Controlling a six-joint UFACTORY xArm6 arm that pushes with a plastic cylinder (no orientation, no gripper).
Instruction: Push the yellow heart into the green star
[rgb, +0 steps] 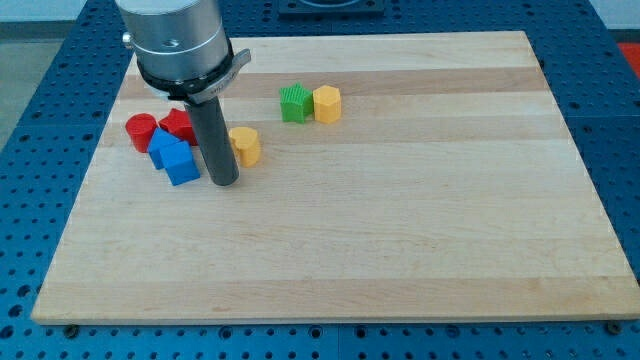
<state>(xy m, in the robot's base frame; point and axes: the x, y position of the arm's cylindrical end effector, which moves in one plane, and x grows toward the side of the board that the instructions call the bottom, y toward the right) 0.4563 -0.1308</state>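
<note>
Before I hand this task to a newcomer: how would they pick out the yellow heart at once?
Start at the wooden board and go to the dark rod in its upper left. The yellow heart sits just right of the rod, above my tip. The other yellow block lies farther right, touching the green star.

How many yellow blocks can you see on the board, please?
2: one yellow block touching the green star's right side, the other yellow block just right of my tip. None seems hidden.
</note>
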